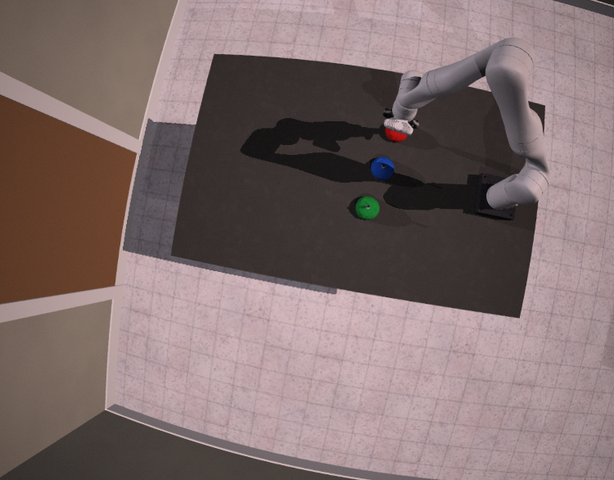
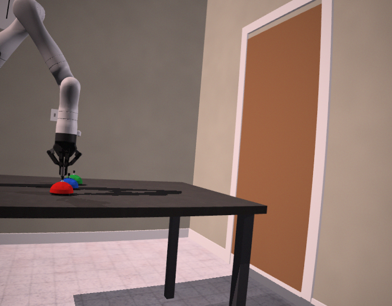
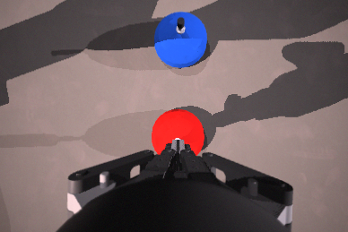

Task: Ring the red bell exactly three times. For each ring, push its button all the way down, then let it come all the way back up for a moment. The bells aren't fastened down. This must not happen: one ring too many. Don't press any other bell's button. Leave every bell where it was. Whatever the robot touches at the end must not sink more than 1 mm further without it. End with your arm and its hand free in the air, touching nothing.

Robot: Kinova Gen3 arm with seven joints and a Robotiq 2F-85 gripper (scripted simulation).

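From where I stand, the arm reaches down at the far left of the dark worktop [image 2: 203, 202], and its tool [image 2: 61, 177] points straight down with the fingers drawn fully together, gripping nothing. The tips sit right on top of the red bell [image 2: 61, 188], on the small pale button [image 3: 178, 140] at its crown; seen from the wrist, that button looks low against the dome, so I'd judge this is a press in progress or at its bottom, though I cannot tell how deep it has gone. Just to the right and behind stand the blue bell [image 2: 72, 182] and then the green bell [image 2: 77, 178], each with its button stem standing up, untouched and well apart from the tool.

How many rings are already made I cannot tell from here. What is surely left: letting this button rise fully, finishing the count of three, then lifting away with every bell in its place.
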